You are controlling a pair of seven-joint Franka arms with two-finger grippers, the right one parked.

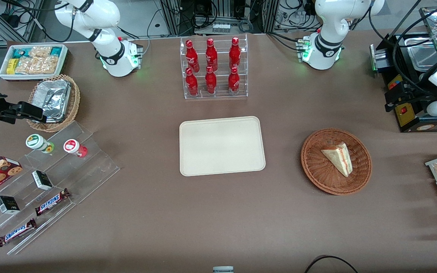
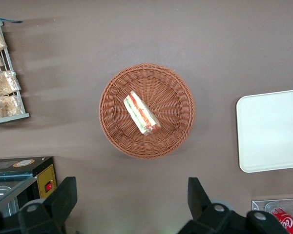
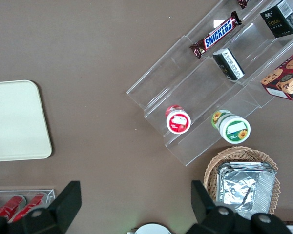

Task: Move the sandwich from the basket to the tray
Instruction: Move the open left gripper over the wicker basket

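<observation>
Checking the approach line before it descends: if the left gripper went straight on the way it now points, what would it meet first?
The left gripper, fingers open, points down at the table. Going straight on, it would likely first meet the basket's weave, not the sandwich; depth is unclear.

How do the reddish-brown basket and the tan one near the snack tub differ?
The reddish-brown basket is round, darker and holds the sandwich; the tan basket is paler and holds a foil container. The reddish-brown basket lies toward the working arm's end, the tan one toward the parked arm's. Both are woven wicker. The tool hangs open above the reddish-brown basket.
</observation>
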